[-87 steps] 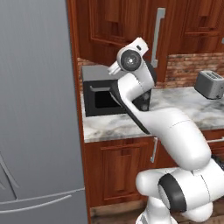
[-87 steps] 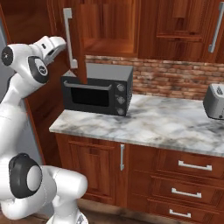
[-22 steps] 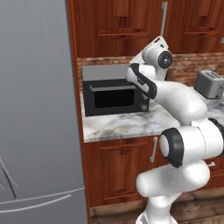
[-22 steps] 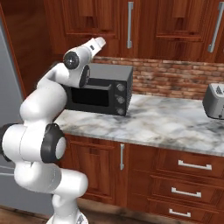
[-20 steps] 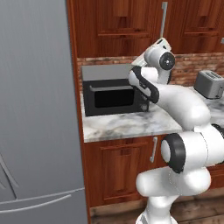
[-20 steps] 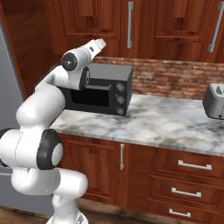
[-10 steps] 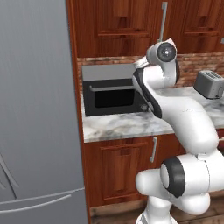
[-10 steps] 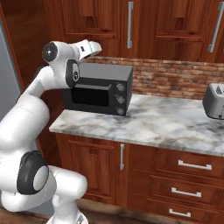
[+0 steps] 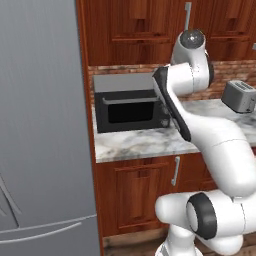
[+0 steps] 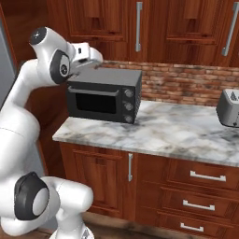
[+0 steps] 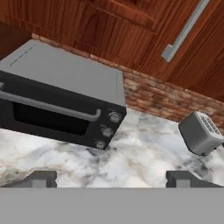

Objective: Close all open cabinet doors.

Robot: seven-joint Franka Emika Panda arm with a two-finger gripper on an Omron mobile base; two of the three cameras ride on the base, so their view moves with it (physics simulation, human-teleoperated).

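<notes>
The gripper (image 10: pixel 93 55) is seen spread open and empty, its fingertips (image 11: pixel 40 178) wide apart, poised above the toaster oven (image 10: pixel 105 94). The cabinet doors (image 10: pixel 105 23) are found above and behind it, flush with their frames as far as can be judged. Their bar handle (image 10: pixel 138 26) runs vertically, up and to the gripper's right. No door is seen standing ajar.

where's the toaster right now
The toaster sits on the marble counter at the right base view's right edge, against the brick backsplash, well right of the microwave.
</notes>
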